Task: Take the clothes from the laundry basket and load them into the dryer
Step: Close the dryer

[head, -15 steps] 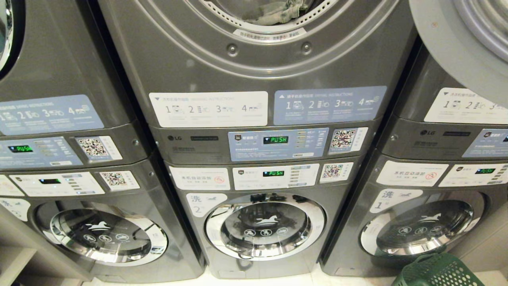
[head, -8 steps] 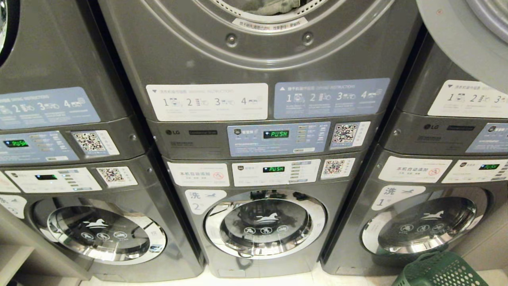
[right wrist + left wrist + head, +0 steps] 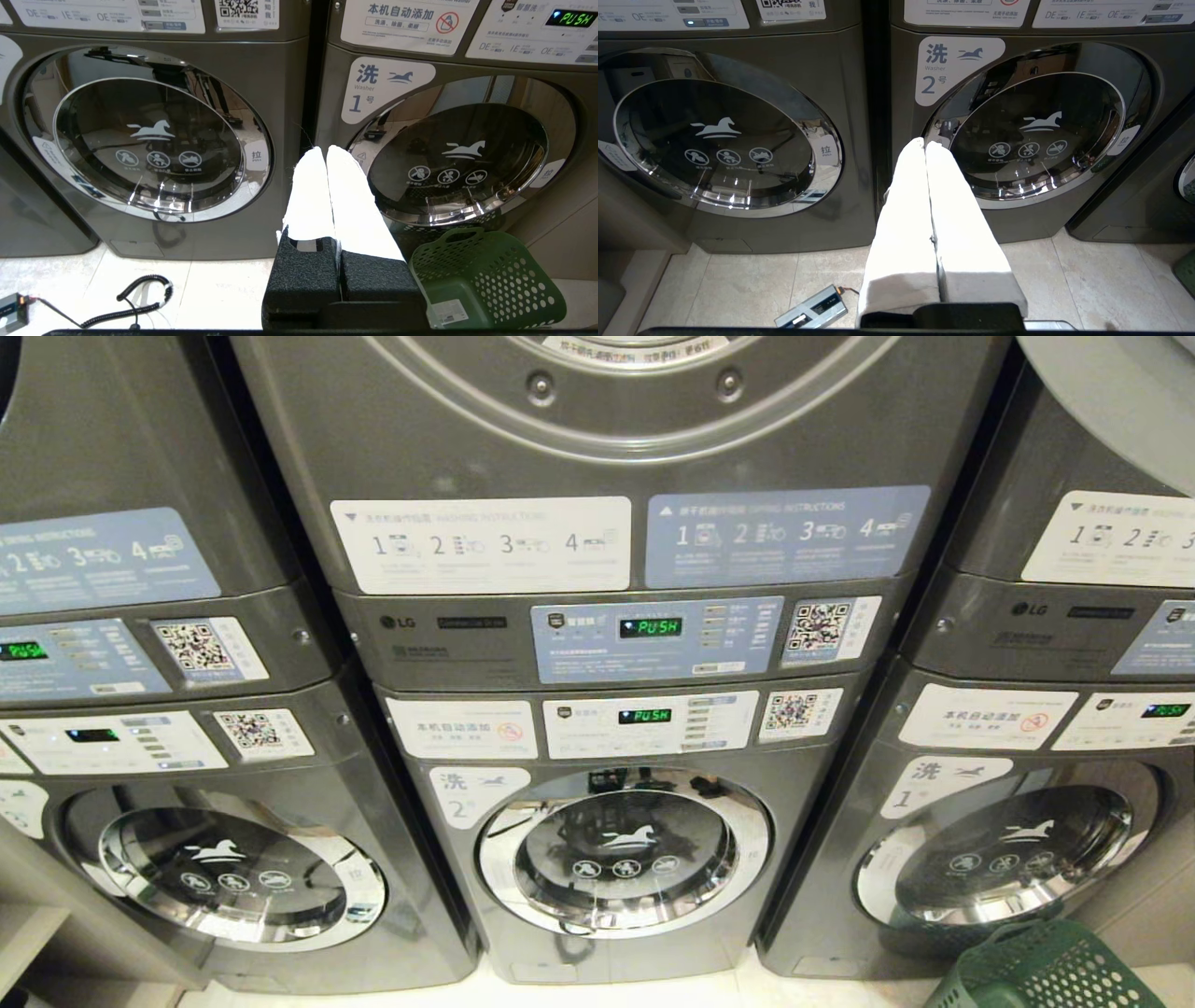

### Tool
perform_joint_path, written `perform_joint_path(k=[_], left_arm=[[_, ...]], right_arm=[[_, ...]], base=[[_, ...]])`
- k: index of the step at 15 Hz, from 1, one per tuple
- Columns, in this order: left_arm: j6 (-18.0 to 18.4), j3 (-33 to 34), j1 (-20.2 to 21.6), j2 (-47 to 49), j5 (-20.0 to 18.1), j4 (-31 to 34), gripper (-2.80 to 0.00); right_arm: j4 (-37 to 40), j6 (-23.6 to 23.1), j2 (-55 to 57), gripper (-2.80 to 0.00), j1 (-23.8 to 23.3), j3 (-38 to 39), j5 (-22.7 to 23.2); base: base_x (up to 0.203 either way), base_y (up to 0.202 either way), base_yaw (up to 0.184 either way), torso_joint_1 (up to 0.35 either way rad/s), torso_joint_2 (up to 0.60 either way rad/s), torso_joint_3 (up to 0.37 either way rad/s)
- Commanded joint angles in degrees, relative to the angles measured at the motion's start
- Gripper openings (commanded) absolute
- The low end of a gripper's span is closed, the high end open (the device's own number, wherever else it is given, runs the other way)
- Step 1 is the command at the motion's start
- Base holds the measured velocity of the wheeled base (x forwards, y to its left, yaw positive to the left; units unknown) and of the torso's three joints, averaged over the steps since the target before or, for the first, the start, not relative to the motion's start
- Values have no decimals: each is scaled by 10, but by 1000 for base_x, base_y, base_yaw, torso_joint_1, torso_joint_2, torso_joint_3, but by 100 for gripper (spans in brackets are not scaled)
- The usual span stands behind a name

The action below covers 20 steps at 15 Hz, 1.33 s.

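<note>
1. The dryer [image 3: 616, 439] filled the top middle of the head view, its door opening cut off by the upper edge, so what lay inside could not be seen.
2. An open door [image 3: 1120, 401] showed only as a grey curve in the top right corner.
3. The basket [image 3: 1050, 971] stood on the floor [image 3: 210, 289] just in front of the washer marked 1 [image 3: 448, 154], at the lower right; only its rim and part of its mesh wall entered the head view. In the right wrist view its inside looked bare, though the near part was hidden.
4. Neither arm appeared in the head view.
5. The left hand [image 3: 924, 144] pointed level at the washer marked 2 [image 3: 1031, 135], white fingers pressed together, holding nothing.
6. The right hand [image 3: 325, 151] pointed between the two washers, fingers likewise closed and empty, the basket just beside it.
7. A coiled cable [image 3: 140, 291] lay on the floor.
</note>
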Motion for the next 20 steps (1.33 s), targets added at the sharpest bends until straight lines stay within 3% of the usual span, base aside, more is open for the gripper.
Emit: perform_joint_path(k=[1,13,20], left_arm=[[0,1,0,0,0,0,-280],[-1,1,0,0,1,-1,-280],[-2,2,0,0,1,-2,-280]], right_arm=[[0,0,0,-280,0,0,0],[0,-1,1,-280,0,0,0],[-1,-1,1,-280,0,1,-2]], base=[[0,0,0,-153,311,158],[0,0,0,-164,338,172],[0,0,0,-256,531,270]])
